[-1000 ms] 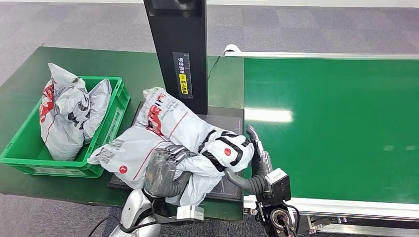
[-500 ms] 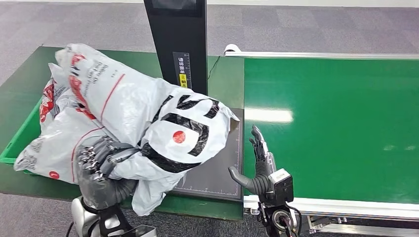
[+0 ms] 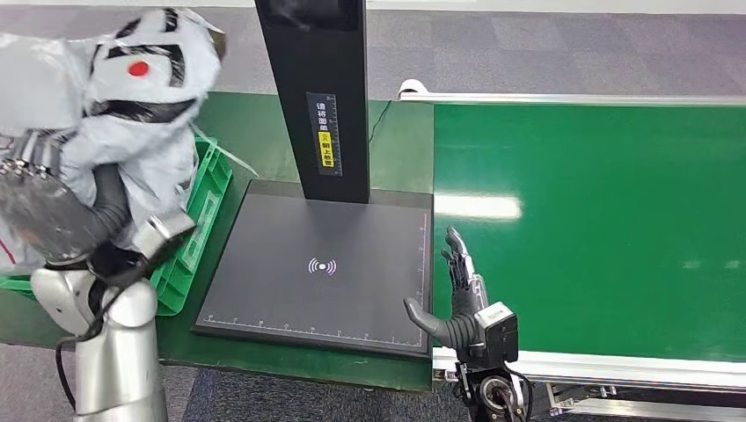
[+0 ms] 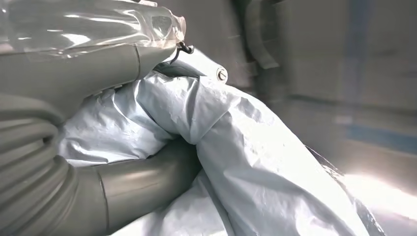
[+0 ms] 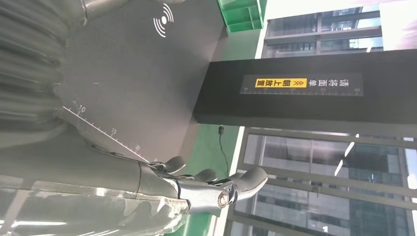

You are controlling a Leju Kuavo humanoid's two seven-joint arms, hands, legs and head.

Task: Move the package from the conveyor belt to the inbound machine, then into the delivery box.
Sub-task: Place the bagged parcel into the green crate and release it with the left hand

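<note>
On the green bench [image 3: 264, 132], the scanner plate [image 3: 325, 272] lay bare; left robot hand [image 3: 40, 207] clutched the package [image 3: 132, 114] above the green crate [image 3: 198, 237], release pending; right robot hand [image 3: 457, 294] splayed, holding nothing.

A parcel-sorting station inside an office-type building — a wide green conveyor belt [image 3: 589, 220] with aluminium rails fills the right of the frame, and a black scanning stand [image 3: 318, 97] with a marked base plate [image 3: 321, 268] sits at centre on a green worktop [image 3: 400, 154]. A green plastic crate [image 3: 198, 229] stands at left. Grey carpet tiles [image 3: 545, 48] cover the floor — glass-fronted high-rises [image 5: 314, 44] show through windows.
</note>
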